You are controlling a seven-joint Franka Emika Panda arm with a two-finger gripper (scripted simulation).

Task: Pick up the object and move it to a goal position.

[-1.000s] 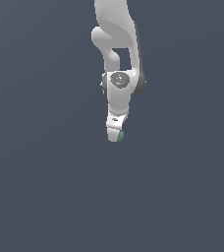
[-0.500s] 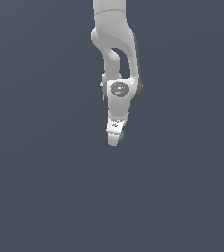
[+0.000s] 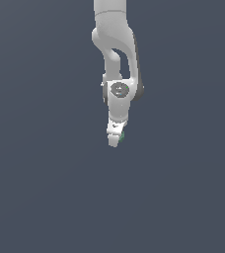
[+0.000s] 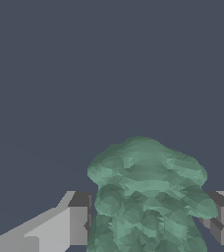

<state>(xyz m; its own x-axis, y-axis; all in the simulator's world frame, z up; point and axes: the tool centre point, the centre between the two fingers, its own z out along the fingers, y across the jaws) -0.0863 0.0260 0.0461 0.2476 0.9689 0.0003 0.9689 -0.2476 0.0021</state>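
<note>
The object (image 4: 146,197) is a lumpy thing with a mottled dark and light green surface. In the wrist view it fills the space between my two fingers (image 4: 78,219), which press on both its sides. In the exterior view only a small green edge of the object (image 3: 121,136) shows beside my white gripper (image 3: 114,140), which hangs from the arm near the picture's middle. The gripper is shut on the object.
A plain dark grey-blue surface (image 3: 45,188) fills the background in both views. The white arm (image 3: 115,44) comes down from the top of the exterior view.
The gripper has shifted a little toward the exterior view's left and slightly down in the picture, and has closed on the object. The arm's pose has changed slightly.
</note>
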